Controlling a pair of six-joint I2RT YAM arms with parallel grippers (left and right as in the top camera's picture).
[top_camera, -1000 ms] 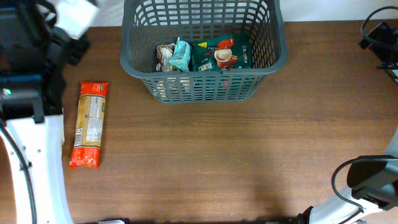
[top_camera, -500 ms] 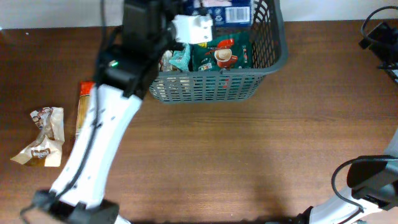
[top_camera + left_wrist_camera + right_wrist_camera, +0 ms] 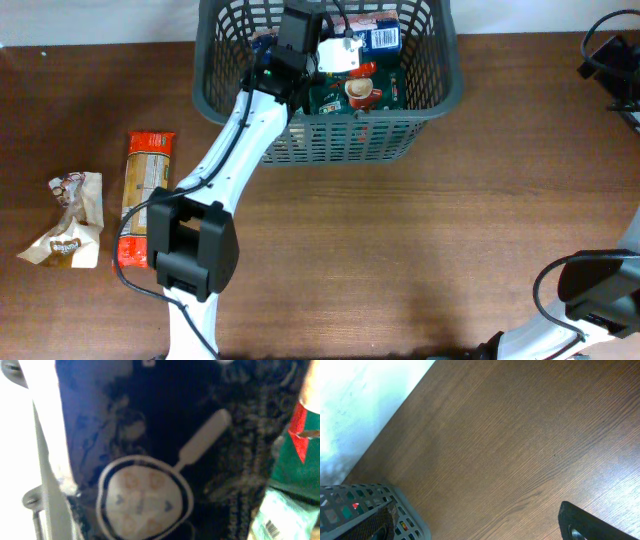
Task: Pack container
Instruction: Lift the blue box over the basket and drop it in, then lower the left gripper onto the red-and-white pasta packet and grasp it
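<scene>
Overhead view: the left arm reaches from the near edge across the surface [image 3: 400, 250], and its left hand [image 3: 300, 35] is down inside the container [image 3: 330, 140].
Container: stands at the far edge of the surface, upright, open top facing the camera.
Inside it: a blue-and-white pack [image 3: 378, 32] is at the left hand and a green pack with a cup picture [image 3: 345, 92] sits near the front wall. They look meant to lie side by side to leave room for more.
Left hand: its wrist camera is filled by a blurred dark blue wrapper [image 3: 150, 460] pressed close. I cannot tell how wide the fingers stand or whether they have hold of it.
Outside: an orange-red packet [image 3: 145, 200] and a crumpled beige snack pack [image 3: 68, 222] lie on the surface well to the left, probably left to pack.
Right hand [image 3: 582, 522]: only a dark corner shows, parked above bare wood away from the container, likely to keep clear. It is wide open.
</scene>
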